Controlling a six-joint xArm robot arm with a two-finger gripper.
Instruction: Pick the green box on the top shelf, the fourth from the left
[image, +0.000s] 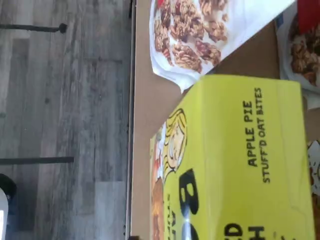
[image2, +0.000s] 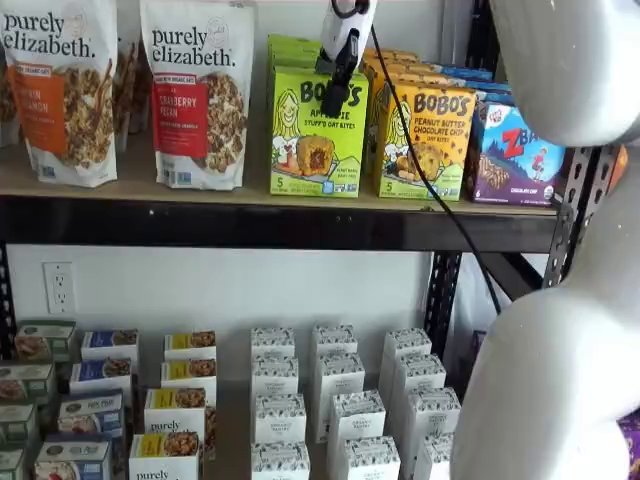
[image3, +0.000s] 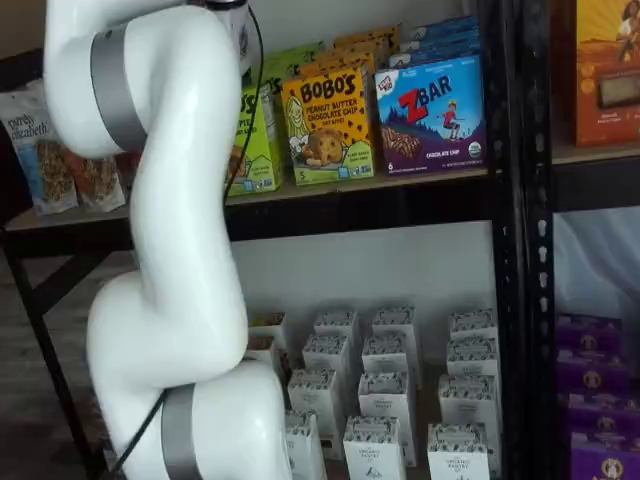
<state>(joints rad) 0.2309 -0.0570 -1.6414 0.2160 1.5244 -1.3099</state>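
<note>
The green box (image2: 312, 150) is a lime-green Bobo's Apple Pie box standing at the front of the top shelf (image2: 130, 188), between a granola bag and a yellow-orange Bobo's box. In a shelf view my gripper (image2: 333, 100) hangs from above, its black fingers in front of the box's upper face. No gap between the fingers shows, and I cannot tell if they touch the box. The wrist view shows the box (image: 240, 160) close up, with "Apple Pie Stuff'd Oat Bites" on it. In a shelf view my arm hides the left part of the box (image3: 262, 150).
Two Purely Elizabeth granola bags (image2: 200, 90) stand left of the green box. The yellow-orange Bobo's box (image2: 430, 140) and a blue ZBar box (image2: 515, 155) stand right of it. More green boxes line up behind it. A black cable (image2: 430, 190) hangs across the shelf front. Small boxes fill the lower shelf (image2: 330, 400).
</note>
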